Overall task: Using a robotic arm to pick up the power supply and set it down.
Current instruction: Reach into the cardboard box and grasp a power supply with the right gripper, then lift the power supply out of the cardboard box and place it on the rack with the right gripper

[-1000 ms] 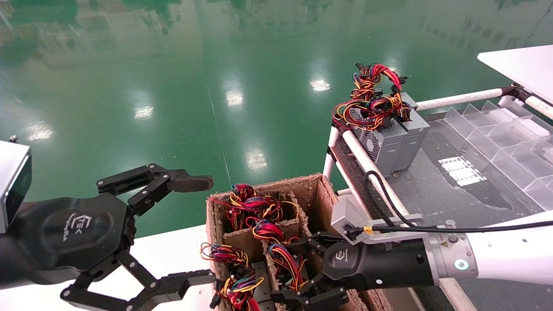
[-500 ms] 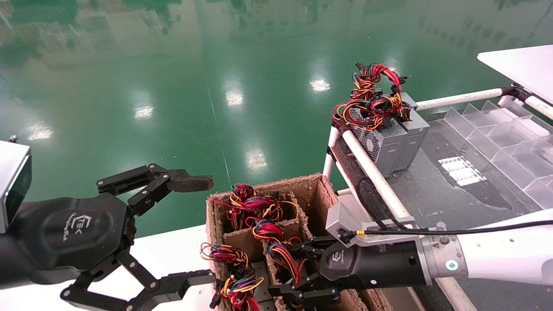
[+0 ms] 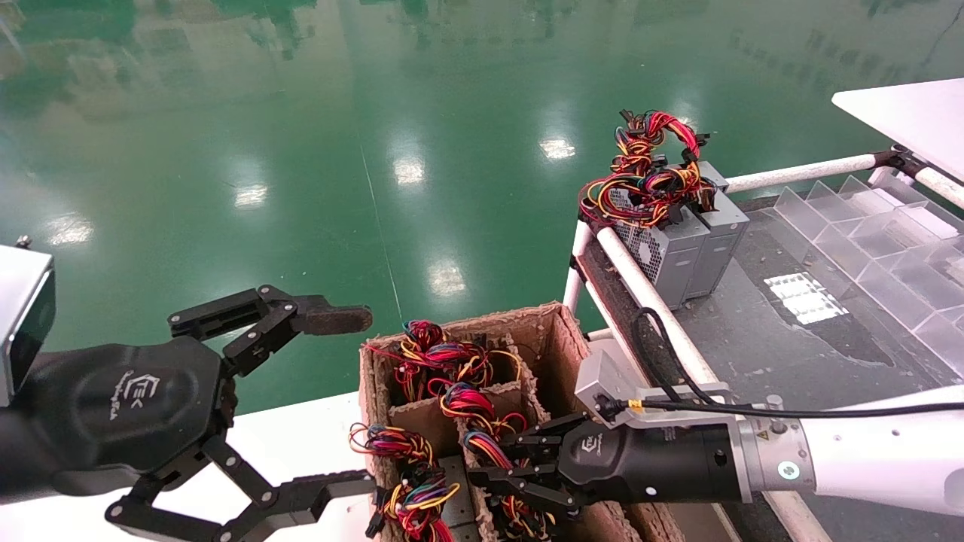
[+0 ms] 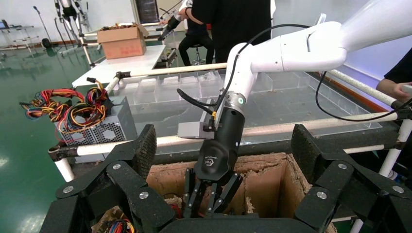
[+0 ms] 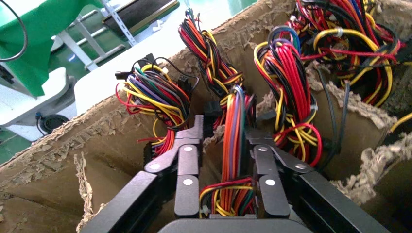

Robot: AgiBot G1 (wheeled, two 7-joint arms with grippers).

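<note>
My right gripper [image 3: 501, 470] [image 5: 224, 133] reaches down into a middle cell of the cardboard carton [image 3: 553, 331]. Its fingers [image 5: 187, 160] stand on either side of the power supply's bundle of red, orange and yellow wires [image 5: 233, 141] [image 3: 489, 448]. The bundle lies against one finger, with a gap at the other, so the gripper is still open. The grey box itself is hidden under the wires. The left wrist view shows this gripper [image 4: 210, 194] from above, fingers converging into the carton. My left gripper [image 3: 343, 403] hangs wide open left of the carton, holding nothing.
Other carton cells hold more wire bundles [image 3: 425, 354] [image 3: 395, 444]. Two grey power supplies [image 3: 681, 252] with wires stand on the dark bench behind a white tube rail [image 3: 648, 293]. Clear plastic bins [image 3: 866, 226] lie farther right. The carton rests on a white table [image 3: 301, 436].
The right gripper has pushed deeper into the carton cell and its fingers have narrowed from wide open to close around the wire bundle. The left arm has not moved.
</note>
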